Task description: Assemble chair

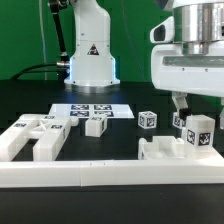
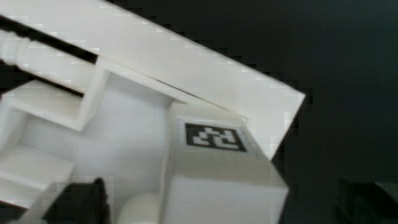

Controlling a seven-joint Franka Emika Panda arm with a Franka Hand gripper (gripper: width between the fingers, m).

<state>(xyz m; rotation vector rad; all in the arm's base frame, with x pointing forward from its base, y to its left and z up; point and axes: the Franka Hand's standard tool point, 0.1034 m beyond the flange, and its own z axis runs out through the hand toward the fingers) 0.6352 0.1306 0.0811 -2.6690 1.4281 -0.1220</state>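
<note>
The chair is in loose white tagged pieces on the black table. At the exterior view's right lies a flat notched piece (image 1: pixel 160 150) with an upright tagged part (image 1: pixel 198 135) standing on it. My gripper (image 1: pixel 197 110) hangs right over that upright part, open, one finger on each side of it. In the wrist view the tagged white piece (image 2: pixel 160 120) fills the space between the dark fingers (image 2: pixel 80 200), and my gripper (image 2: pixel 214 205) holds nothing. A small tagged cube (image 1: pixel 148 120) and a tagged block (image 1: pixel 95 125) sit mid-table. A larger slotted panel (image 1: pixel 35 138) lies at the exterior view's left.
The marker board (image 1: pixel 92 108) lies flat behind the block. A long low white border rail (image 1: pixel 110 175) runs along the front edge. The arm's white base (image 1: pixel 88 55) stands at the back with dark cables beside it.
</note>
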